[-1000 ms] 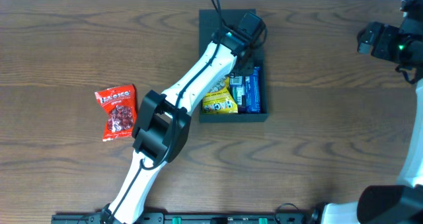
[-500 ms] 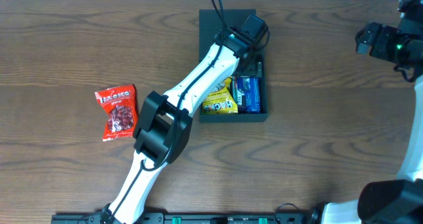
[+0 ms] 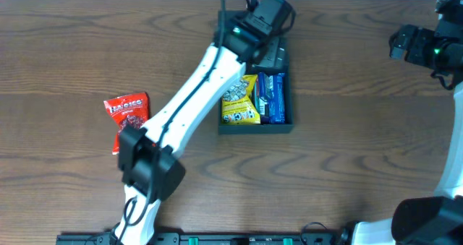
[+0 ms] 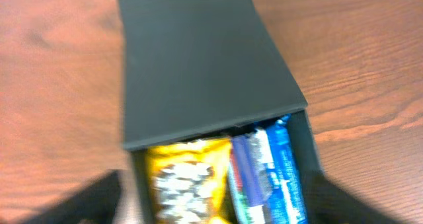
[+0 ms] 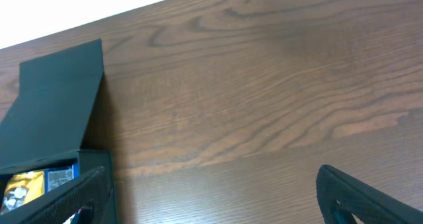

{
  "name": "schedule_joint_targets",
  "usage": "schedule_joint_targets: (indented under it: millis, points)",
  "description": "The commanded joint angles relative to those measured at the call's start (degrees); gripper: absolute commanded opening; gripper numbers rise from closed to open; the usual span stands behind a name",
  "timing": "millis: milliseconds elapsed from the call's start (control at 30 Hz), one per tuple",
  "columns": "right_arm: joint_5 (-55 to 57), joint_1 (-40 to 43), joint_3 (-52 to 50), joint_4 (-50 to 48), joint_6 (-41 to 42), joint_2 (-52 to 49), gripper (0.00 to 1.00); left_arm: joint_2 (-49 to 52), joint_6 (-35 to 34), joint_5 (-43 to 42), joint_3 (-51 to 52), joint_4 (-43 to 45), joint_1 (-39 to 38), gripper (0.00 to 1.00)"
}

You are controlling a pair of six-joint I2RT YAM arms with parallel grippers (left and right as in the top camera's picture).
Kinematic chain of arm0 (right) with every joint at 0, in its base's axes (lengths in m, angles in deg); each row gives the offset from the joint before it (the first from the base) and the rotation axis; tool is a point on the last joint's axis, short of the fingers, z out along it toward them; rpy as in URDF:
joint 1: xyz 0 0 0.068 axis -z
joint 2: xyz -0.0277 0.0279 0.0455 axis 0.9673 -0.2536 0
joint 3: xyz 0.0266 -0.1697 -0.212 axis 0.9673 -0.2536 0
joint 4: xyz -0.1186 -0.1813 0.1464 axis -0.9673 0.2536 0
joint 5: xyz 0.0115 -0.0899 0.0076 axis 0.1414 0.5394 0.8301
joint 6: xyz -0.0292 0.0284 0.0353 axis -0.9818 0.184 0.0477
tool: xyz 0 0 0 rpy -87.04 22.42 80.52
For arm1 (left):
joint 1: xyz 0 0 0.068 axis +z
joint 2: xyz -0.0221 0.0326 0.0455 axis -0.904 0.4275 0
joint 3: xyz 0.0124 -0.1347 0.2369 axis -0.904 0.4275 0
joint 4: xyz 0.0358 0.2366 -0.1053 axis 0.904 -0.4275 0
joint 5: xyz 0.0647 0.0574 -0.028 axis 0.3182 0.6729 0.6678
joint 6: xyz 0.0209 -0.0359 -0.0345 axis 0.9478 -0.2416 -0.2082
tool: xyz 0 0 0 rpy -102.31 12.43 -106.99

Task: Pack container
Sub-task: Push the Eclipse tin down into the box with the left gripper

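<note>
Your left gripper [image 4: 213, 178] hangs spread wide, holding nothing. The dark teal-black cardboard container [image 4: 198, 59] is right under the fingers. Yellow crinkly packet [image 4: 188, 184] and blue wrappers [image 4: 268, 178] are packed. Red snack bag [image 3: 129, 120] lies unpacked, well to their left. Right gripper [image 5: 211, 184] is wide and empty. Lid not shut.
</note>
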Motion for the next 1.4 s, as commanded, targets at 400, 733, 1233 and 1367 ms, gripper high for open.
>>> schedule_joint_targets:
  millis: [400, 733, 1233, 1367]
  points:
    - [-2.91, 0.52, -0.31, 0.96, -1.03, -0.22, 0.99, 12.87, 17.73, -26.93, -0.92, -2.62, 2.34, 0.06]
    - [-2.86, 0.52, -0.31, 0.81, -1.99, -0.22, 0.99, 16.81, 21.27, -28.59, -0.92, -5.88, 2.36, 0.06]
    - [-2.89, 0.52, -0.31, 0.74, -1.95, -0.22, 0.99, 12.31, 20.35, -24.59, -3.13, -5.57, 2.36, 0.06]
    - [-2.91, 0.52, -0.33, 0.98, -1.92, -0.22, 0.99, 12.79, 20.22, -24.81, -2.78, -5.25, 2.34, 0.06]
